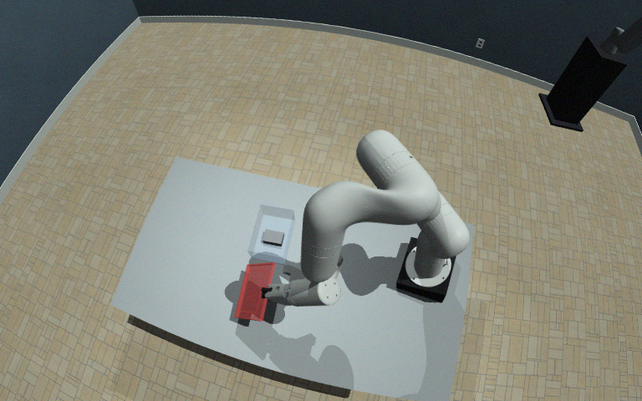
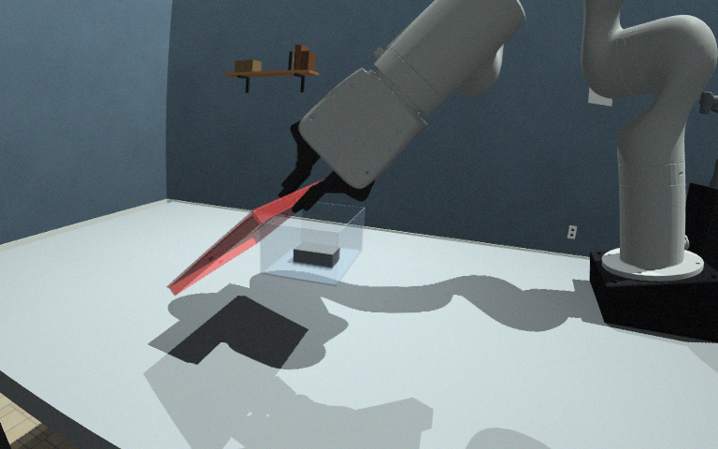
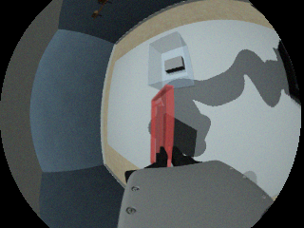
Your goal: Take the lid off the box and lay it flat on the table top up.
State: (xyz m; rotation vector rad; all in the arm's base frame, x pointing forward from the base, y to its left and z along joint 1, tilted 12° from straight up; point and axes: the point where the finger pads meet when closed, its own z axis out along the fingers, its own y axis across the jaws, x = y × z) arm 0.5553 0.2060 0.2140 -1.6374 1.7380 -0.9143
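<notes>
My gripper (image 2: pixel 302 195) is shut on one edge of the red see-through lid (image 2: pixel 223 247). The lid hangs tilted in the air, its free end sloping down toward the table in front of the box, clear of the table top. It also shows in the overhead view (image 1: pixel 255 290) and in the wrist view (image 3: pixel 161 123). The clear box (image 2: pixel 314 241) stands open on the table with a dark grey block (image 2: pixel 316 254) inside; it also shows in the overhead view (image 1: pixel 273 232) and in the wrist view (image 3: pixel 170 63). The lid sits beside the box, nearer the table's front edge.
The arm's black base (image 2: pixel 660 292) stands at the table's right side. The table's front edge (image 1: pixel 225 357) runs close below the lid. A black stand (image 1: pixel 580 82) is on the floor at the far right. A wall shelf (image 2: pixel 271 71) holds small boxes.
</notes>
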